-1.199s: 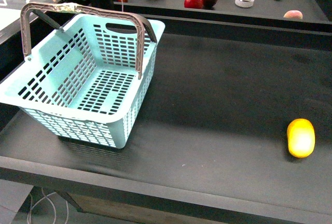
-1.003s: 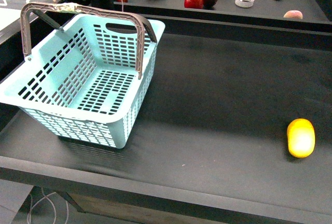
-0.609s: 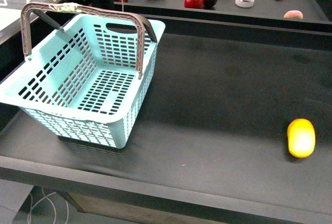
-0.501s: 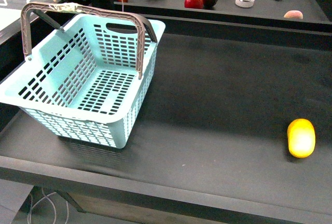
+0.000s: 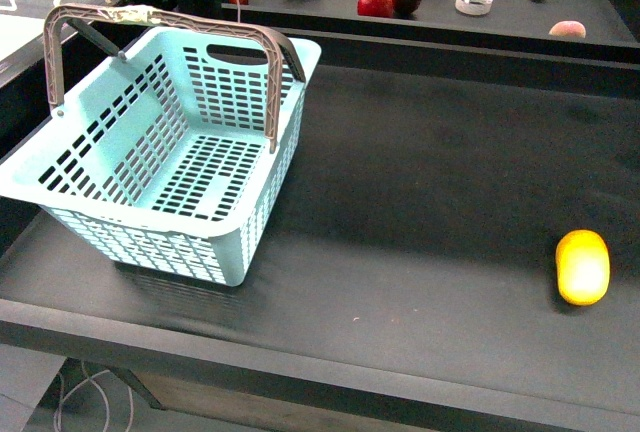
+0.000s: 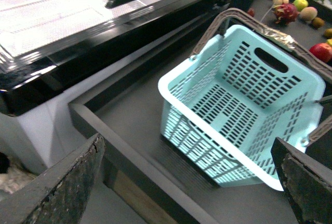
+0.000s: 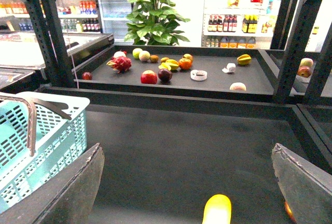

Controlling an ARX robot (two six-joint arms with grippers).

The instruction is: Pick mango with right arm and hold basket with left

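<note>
Mango [image 5: 582, 267] lies on the dark desk [image 5: 420, 182], near right, well apart from the basket [image 5: 130, 208] at left, which has both handles raised. Left fingers [image 6: 62, 182] spread wide, empty — short of the basket. Right fingers [image 7: 67, 187] wide too — not touching the mango.

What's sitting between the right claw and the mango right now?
Nothing visible. The mango lies on bare black table in front of the open right claw; the basket sits well off to the side.
</note>
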